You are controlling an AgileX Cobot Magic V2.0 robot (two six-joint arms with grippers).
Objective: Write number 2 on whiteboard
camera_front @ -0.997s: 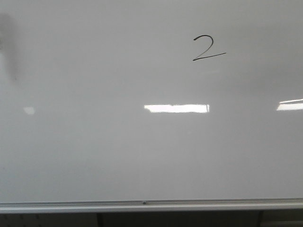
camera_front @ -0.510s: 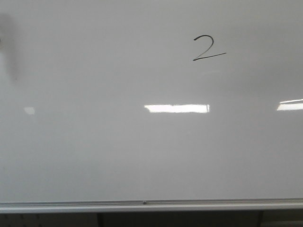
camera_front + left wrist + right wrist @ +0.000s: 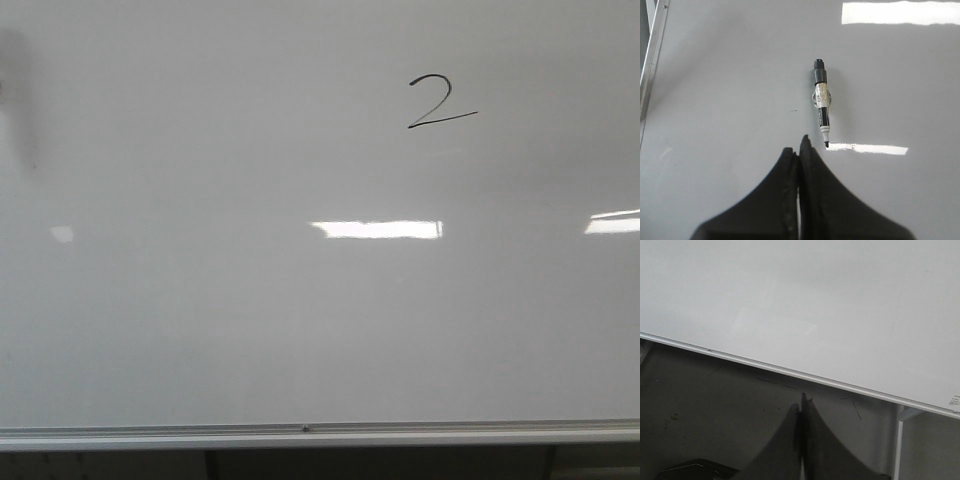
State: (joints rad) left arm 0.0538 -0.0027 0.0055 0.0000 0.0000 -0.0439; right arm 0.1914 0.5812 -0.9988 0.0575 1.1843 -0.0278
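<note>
A black 2 (image 3: pixel 441 103) is on the whiteboard (image 3: pixel 250 320). A pen (image 3: pixel 821 102) lies loose on it. Both grippers, left (image 3: pixel 799 150) and right (image 3: pixel 802 405), are closed and hold nothing.

Soft, even overhead light; bright rectangular glare patches lie on the glossy whiteboard (image 3: pixel 200 330). A blurred dark shadow smudges its upper left. Pictures are slightly grainy and soft.

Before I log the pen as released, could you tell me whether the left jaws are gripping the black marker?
No, the black-and-white uncapped marker lies free on the glossy white whiteboard, beyond the shut left gripper.
</note>
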